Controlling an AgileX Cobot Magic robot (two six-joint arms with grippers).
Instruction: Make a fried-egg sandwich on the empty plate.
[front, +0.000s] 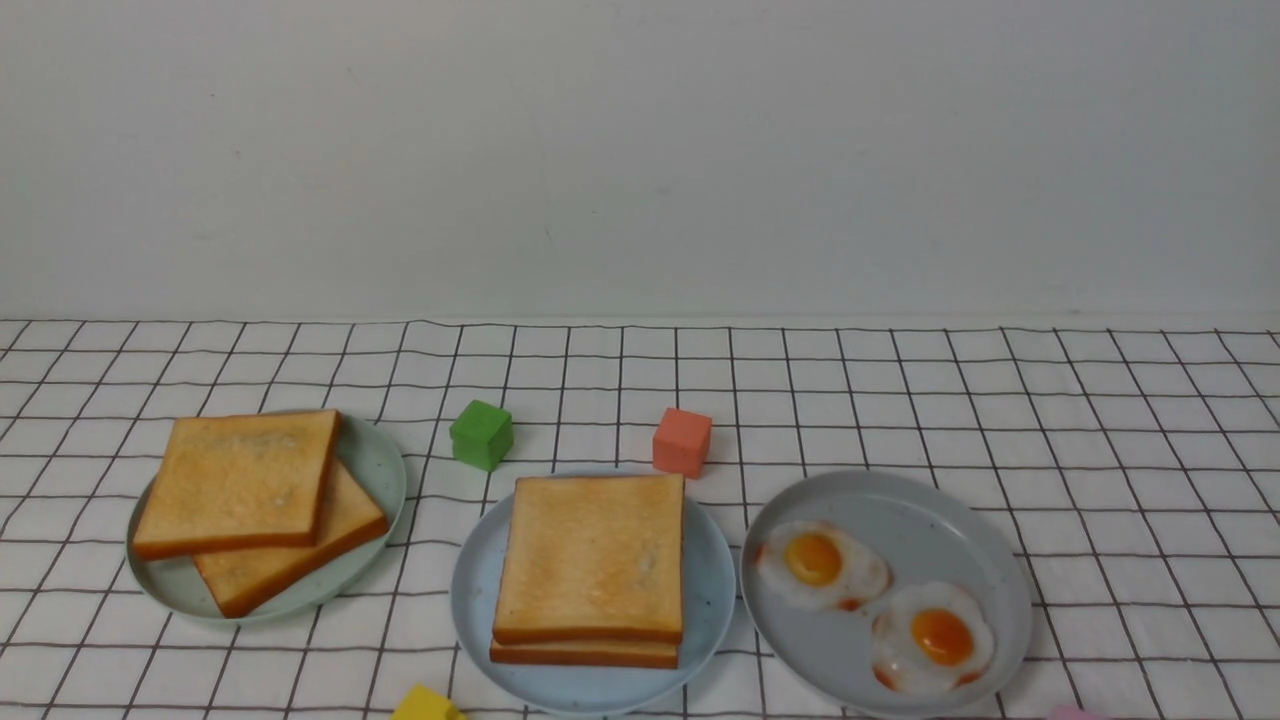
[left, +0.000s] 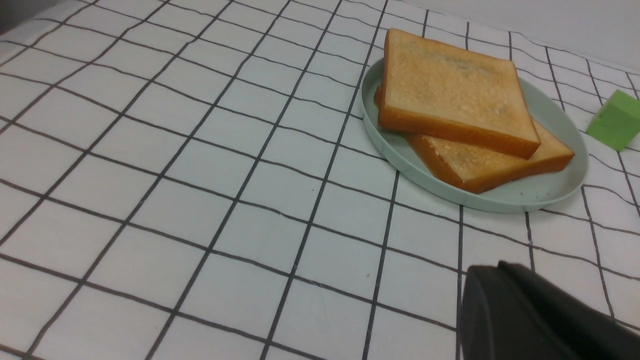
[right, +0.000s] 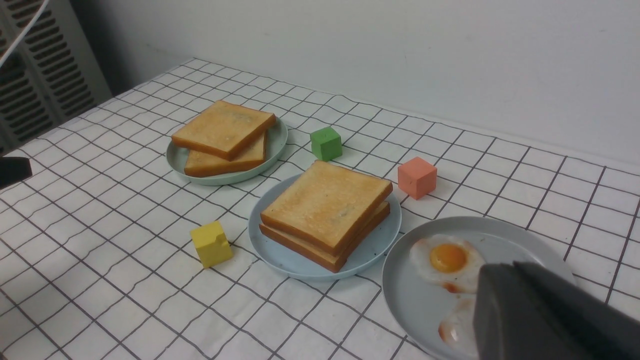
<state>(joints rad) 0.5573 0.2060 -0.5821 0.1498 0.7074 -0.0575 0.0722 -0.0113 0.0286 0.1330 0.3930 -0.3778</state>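
Two toast slices (front: 592, 555) lie stacked on the light blue plate (front: 470, 600), near the table's front centre; no egg shows between them. The same stack (right: 325, 210) appears in the right wrist view. Two fried eggs (front: 820, 565) (front: 935, 640) lie on the grey plate (front: 900, 490) to its right. My right gripper (right: 500, 267) hangs shut and holding nothing in front of that plate, hiding part of the nearer egg (right: 457, 325). My left gripper (left: 492, 267) is shut and holds nothing, over bare cloth short of the pale green plate (left: 525, 200). Neither gripper shows in the front view.
The pale green plate (front: 375, 470) at the left carries two more toast slices (front: 240, 480). A green cube (front: 481, 434) and a salmon cube (front: 682, 441) stand behind the blue plate. A yellow cube (front: 425, 705) sits at the front edge. A checked cloth covers the table.
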